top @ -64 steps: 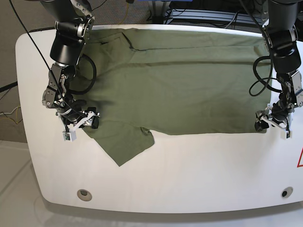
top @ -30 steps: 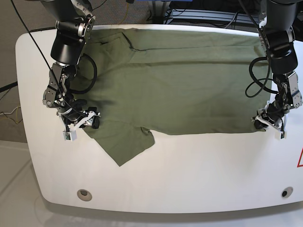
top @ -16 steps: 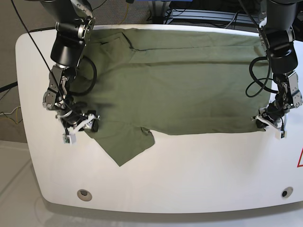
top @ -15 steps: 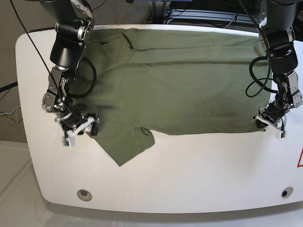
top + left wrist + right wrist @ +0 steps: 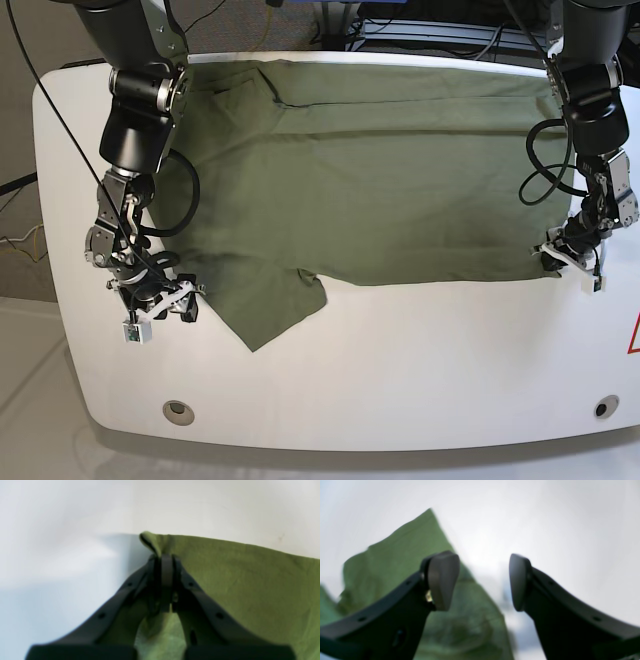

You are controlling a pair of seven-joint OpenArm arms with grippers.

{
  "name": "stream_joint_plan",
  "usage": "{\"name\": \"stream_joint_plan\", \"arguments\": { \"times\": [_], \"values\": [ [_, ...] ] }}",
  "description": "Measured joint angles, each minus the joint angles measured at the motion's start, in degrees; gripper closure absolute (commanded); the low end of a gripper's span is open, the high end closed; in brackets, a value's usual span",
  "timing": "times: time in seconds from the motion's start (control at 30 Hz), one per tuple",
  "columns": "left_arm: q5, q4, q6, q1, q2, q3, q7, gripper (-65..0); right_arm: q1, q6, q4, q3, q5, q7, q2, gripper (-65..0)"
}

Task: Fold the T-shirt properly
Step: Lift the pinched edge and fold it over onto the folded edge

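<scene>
Olive-green T-shirt (image 5: 370,170) spread flat on the white worktop (image 5: 420,370), one corner pinched.

The left tool (image 5: 165,562) is clamped together on the T-shirt's hem corner, at the edge of the cloth on the base view's right; a small fold of green fabric bunches up just above its tips in the left wrist view. The right tool (image 5: 483,582) stands wide apart with nothing between its fingers, hovering over the worktop just beside the loose sleeve (image 5: 265,305), whose point juts toward the front edge; in the right wrist view the green cloth lies behind its left finger. The shirt's body reaches the worktop's far edge.
</scene>
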Motion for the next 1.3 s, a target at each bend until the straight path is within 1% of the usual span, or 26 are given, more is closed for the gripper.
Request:
{"name": "stream_joint_plan", "arguments": {
  "times": [0.13, 0.3, 0.5, 0.77, 0.9, 1.03, 1.07, 1.2, 1.27, 1.3],
  "values": [
    [0.0, 0.0, -0.3, 0.0, 0.0, 0.1, 0.0, 0.0, 1.4, -1.0, -3.9, 0.5, -0.6, 3.0, -0.6, -34.1],
    [0.2, 0.0, -0.5, 0.0, 0.0, 0.1, 0.0, 0.0, 2.2, -1.2, -7.4, 0.5, -1.4, 4.3, -1.2, -34.3],
    [0.5, 0.0, -0.4, 0.0, 0.0, 0.1, 0.0, 0.0, 1.7, -1.3, -8.2, 0.9, -2.5, 4.2, -1.2, -34.4],
    [0.4, 0.0, -0.4, 0.1, 0.0, 0.1, -0.1, 0.0, 1.5, -1.5, -9.1, 0.7, -2.2, 4.4, -1.1, -34.4],
    [0.4, 0.1, -0.4, 0.3, 0.0, 0.1, -0.3, 0.0, 1.2, -0.8, -9.8, 0.7, -2.2, 4.3, -1.5, -34.3],
    [0.4, 0.1, -0.4, 0.3, 0.0, 0.1, -0.5, 0.0, 1.0, -0.4, -10.6, 0.3, -2.1, 4.3, -1.5, -34.4],
    [0.4, 0.1, -0.4, 0.3, 0.0, 0.2, -0.5, 0.0, 1.0, -0.5, -11.3, -1.3, -1.8, 4.5, -1.1, -34.3],
    [0.4, 0.1, -0.4, 0.3, 0.0, 0.2, -0.5, 0.0, 1.0, 0.1, -12.0, -2.0, -1.8, 5.4, -1.2, -33.7],
    [0.4, 0.1, -0.4, 0.3, 0.0, 0.2, -0.5, 0.0, 1.1, 0.5, -12.5, -3.0, -1.8, 5.8, -1.1, -23.6],
    [0.4, 0.1, -0.4, 0.3, 0.0, 0.2, -0.5, 0.0, 1.1, 0.5, -12.7, -4.1, -1.8, 5.8, -1.1, -20.4]
  ]
}}
